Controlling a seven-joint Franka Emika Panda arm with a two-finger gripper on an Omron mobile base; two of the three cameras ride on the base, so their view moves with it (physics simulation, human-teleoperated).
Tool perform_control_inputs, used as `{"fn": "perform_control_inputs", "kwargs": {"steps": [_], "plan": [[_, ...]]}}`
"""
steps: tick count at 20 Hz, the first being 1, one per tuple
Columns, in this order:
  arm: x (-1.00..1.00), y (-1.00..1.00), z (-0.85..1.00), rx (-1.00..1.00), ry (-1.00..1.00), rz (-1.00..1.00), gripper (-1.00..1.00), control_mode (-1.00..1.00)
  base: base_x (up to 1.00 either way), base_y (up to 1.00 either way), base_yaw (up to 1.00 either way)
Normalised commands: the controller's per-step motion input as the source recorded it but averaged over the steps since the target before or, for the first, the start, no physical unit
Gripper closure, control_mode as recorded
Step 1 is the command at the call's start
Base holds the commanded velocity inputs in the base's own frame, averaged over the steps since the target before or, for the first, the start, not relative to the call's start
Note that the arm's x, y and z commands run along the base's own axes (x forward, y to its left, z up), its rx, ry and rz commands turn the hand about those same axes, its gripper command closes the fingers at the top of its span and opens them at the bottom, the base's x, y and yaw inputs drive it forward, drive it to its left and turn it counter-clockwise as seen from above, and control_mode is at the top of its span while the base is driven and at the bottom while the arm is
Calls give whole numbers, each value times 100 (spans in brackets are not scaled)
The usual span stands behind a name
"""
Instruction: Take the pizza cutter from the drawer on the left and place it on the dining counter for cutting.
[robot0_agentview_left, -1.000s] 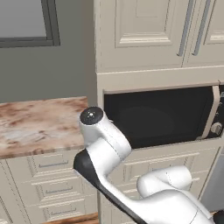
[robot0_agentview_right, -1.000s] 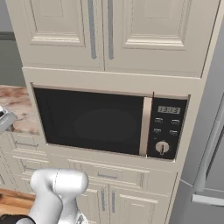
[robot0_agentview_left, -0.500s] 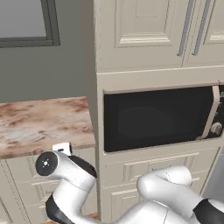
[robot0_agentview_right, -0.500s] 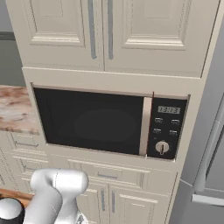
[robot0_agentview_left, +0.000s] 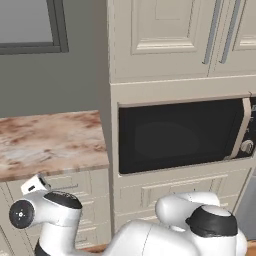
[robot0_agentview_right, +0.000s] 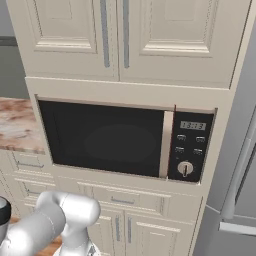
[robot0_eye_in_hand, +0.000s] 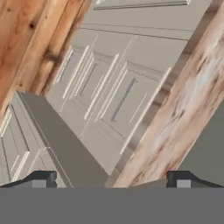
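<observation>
step: approach phase, my judgement. Arm is folded low and off to the left, claw (robot0_eye_in_hand: 112, 178) aimed at a stack of closed cream drawer fronts. No drawer opened, nothing grasped.
claw: two dark fingertips (robot0_eye_in_hand: 40, 178) sit wide apart at the bottom of the hand view, nothing between them, so it is spread open and empty.
drawer: top drawer (robot0_eye_in_hand: 126, 101) sits ahead of the claw, a little above centre in the rolled hand view, closed, slim silver bar handle (robot0_eye_in_hand: 123, 99) running along its panel. In the left base view part of the same drawer front (robot0_agentview_left: 82, 183) shows just beyond the arm's elbow, under the marbled worktop (robot0_agentview_left: 50, 140).
worktop edge: marbled worktop edge crosses the hand view on the right of the claw, just past the top drawer.
pizza cutter: presumably inside the closed drawer; cannot confirm.
dining counter: no broad slab seen; the narrow worktop over cabinets is not it.
lower drawers: similar lower drawers (robot0_eye_in_hand: 81, 78) lie further left of the claw in the hand view, toward the wood floor (robot0_eye_in_hand: 26, 39).
next move: likely bring the open fingers onto the top bar handle, close, pull straight out. Needs the fingers lined up across the bar; risk of catching the drawer below instead.
writing: microwave (robot0_agentview_right: 127, 141) display (robot0_agentview_right: 192, 125) has pale digits, reading 13:13. Knob (robot0_agentview_right: 185, 168) and buttons unlabelled at this size. No brand seen.
</observation>
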Motion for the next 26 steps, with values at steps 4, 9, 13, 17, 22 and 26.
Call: {"fn": "perform_control_inputs", "kwargs": {"steps": [4,9,13,17,22,26], "plan": [[10,-4,-7,-11,-29,19,-100,-100,0,0,0],[2,-30,-47,3,-34,0,-100,-100,0,0,0],[46,-22,-33,18,-27,-12,-100,-100,0,0,0],[46,-20,-16,25,-20,-19,-100,-100,0,0,0],[28,-4,-23,10,-16,-2,-100,-100,0,0,0],[18,22,-36,2,-10,-3,-100,-100,0,0,0]]}}
